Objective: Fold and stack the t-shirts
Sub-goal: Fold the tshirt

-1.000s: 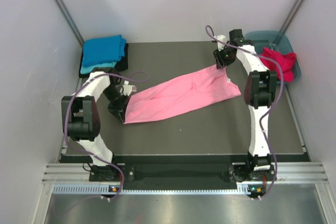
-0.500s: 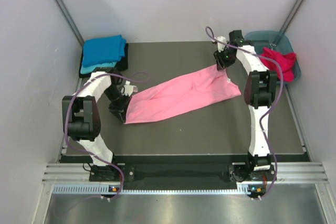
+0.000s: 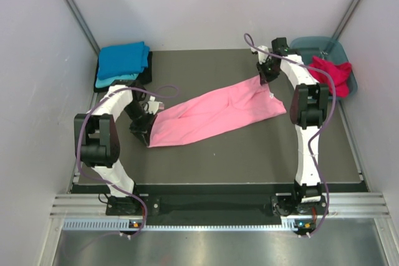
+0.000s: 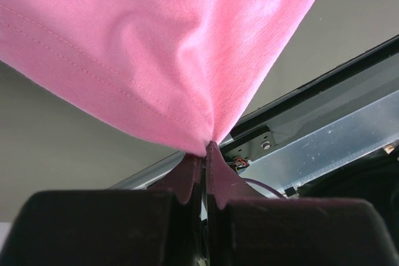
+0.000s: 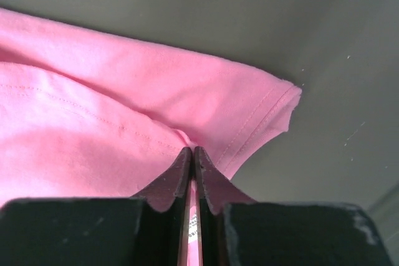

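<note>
A light pink t-shirt (image 3: pixel 215 113) is stretched in a long band across the dark table, from lower left to upper right. My left gripper (image 3: pixel 147 127) is shut on its lower-left end; in the left wrist view the fingertips (image 4: pixel 204 154) pinch the pink cloth (image 4: pixel 156 48). My right gripper (image 3: pixel 263 76) is shut on its upper-right end; in the right wrist view the fingertips (image 5: pixel 192 152) pinch the pink cloth (image 5: pixel 93 129) near a sleeve hem. A folded stack of bright blue, turquoise and black shirts (image 3: pixel 123 61) lies at the back left. A crimson red shirt (image 3: pixel 332 71) lies in the tub.
A blue-grey plastic tub (image 3: pixel 305 47) stands at the back right corner, behind the right arm. Grey walls close in the table on three sides. The table's front metal rail (image 4: pixel 324 147) shows in the left wrist view.
The right gripper has barely moved at the pink shirt's end. The left arm is nearly still.
</note>
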Controlling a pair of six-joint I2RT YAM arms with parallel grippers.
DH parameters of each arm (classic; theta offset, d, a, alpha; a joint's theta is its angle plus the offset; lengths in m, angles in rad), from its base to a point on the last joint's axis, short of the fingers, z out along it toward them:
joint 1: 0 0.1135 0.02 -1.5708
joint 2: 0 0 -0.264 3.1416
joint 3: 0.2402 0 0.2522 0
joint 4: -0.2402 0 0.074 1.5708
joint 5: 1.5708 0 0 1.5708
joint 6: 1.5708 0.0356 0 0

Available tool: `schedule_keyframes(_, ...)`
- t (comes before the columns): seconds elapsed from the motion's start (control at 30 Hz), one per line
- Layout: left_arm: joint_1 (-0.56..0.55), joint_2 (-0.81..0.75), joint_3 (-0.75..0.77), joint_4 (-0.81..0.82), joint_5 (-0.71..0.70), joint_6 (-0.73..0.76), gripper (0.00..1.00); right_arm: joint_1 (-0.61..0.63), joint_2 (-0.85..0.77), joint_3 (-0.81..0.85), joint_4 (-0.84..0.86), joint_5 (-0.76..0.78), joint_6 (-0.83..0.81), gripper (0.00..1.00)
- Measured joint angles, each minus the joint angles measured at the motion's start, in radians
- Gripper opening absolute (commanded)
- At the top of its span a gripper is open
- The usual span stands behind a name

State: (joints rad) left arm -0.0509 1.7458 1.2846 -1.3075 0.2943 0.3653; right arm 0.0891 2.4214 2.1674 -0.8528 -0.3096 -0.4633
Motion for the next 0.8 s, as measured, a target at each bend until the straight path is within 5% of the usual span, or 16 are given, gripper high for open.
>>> schedule_keyframes(0.6,-0.009,0.0,0.0,-0.002,-0.005,0.0,0.0,0.031,-0.001,0.047,0.126,-0.01,-0.005,0.04)
schedule_keyframes(0.63,-0.01,0.0,0.0,-0.002,-0.005,0.0,0.0,0.035,-0.001,0.051,0.13,-0.011,-0.004,0.06)
schedule_keyframes(0.73,-0.012,0.0,-0.005,-0.002,-0.009,0.0,0.0,0.049,-0.001,0.066,0.15,-0.003,0.002,0.37)
schedule_keyframes(0.8,-0.014,0.0,-0.006,-0.002,-0.011,0.0,0.0,0.061,-0.001,0.067,0.171,0.02,0.01,0.39)
